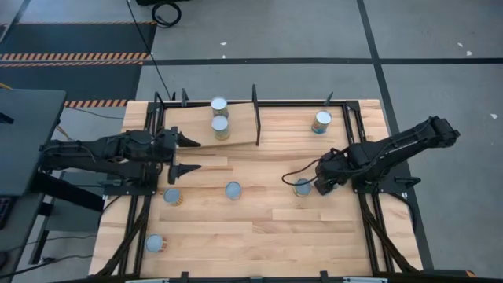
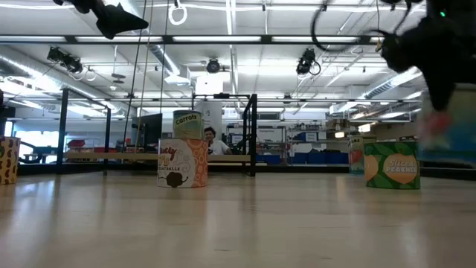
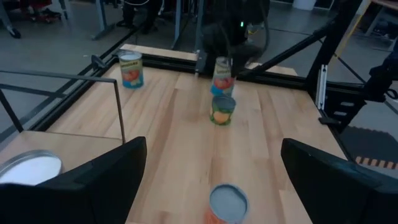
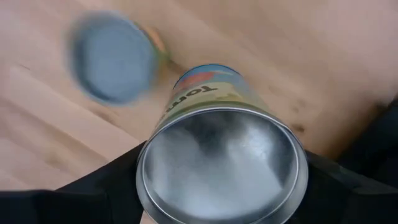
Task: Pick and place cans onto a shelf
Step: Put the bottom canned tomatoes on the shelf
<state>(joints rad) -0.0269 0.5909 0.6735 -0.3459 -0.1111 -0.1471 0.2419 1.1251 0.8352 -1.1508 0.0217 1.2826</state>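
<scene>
Right wrist view: right gripper [image 4: 221, 205] fingers sit either side of a can [image 4: 221, 155]; it's clamped. Can is lifted off the table [image 1: 314, 228], right side. Left gripper [image 1: 189, 155] fingers apart near the shelf [image 1: 236, 126], holding nothing.

Bright overhead lighting, motion-blurred close-ups

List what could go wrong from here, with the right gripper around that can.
1. The right gripper straddles a silver-topped tin can; the can is gripped and already being lifted, and may tip on the way.
2. Another can stands close by and could get knocked.
3. The black upright divider and two cans crowd the light-wood shelf.
</scene>
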